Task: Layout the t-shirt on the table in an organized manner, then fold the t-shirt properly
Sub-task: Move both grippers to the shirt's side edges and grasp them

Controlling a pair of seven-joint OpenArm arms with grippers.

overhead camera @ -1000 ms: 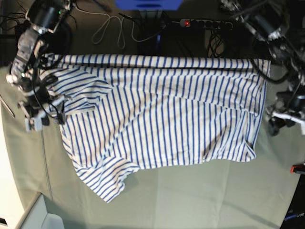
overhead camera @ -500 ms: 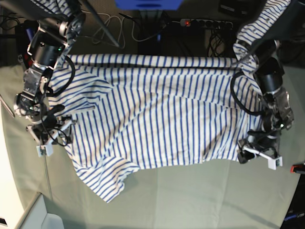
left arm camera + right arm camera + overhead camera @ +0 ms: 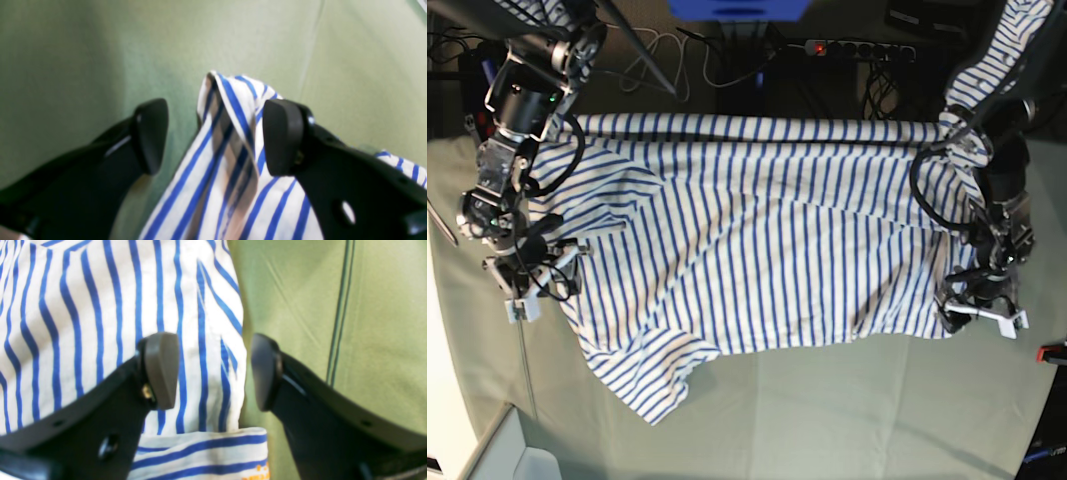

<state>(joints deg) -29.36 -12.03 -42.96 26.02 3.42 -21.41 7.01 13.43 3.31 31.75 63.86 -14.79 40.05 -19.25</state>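
1. The table point(image 3: 827, 420), pale green cloth, carries the t-shirt point(image 3: 767, 250). The shirt lies spread but not flat: its far edge is rolled along the table's back edge, one sleeve point(image 3: 652, 385) is crumpled toward the near side, and creases run across the body.
2. Step in hand, as I judge it: the layout stage, with folding not begun. Both arms sit low at opposite ends of the shirt.
3. Left gripper point(image 3: 213, 136): fingers apart, straddling a raised pinch of striped corner, with nothing clamped. One pad point(image 3: 282, 136) is just beside the cloth.
4. Right gripper point(image 3: 213, 371): fingers apart over the shirt's edge, one finger above stripes and the other above bare table. A hem band lies below.
5. Next move probably calls for both to close on their edges, the left first, then pull outward evenly to flatten the creases.
6. Surroundings: cables and a power strip point(image 3: 857, 47) sit behind the table, and a red clamp point(image 3: 1052, 352) sits at its edge. The bunched sleeve and rolled far edge stand in the way of a clean fold.
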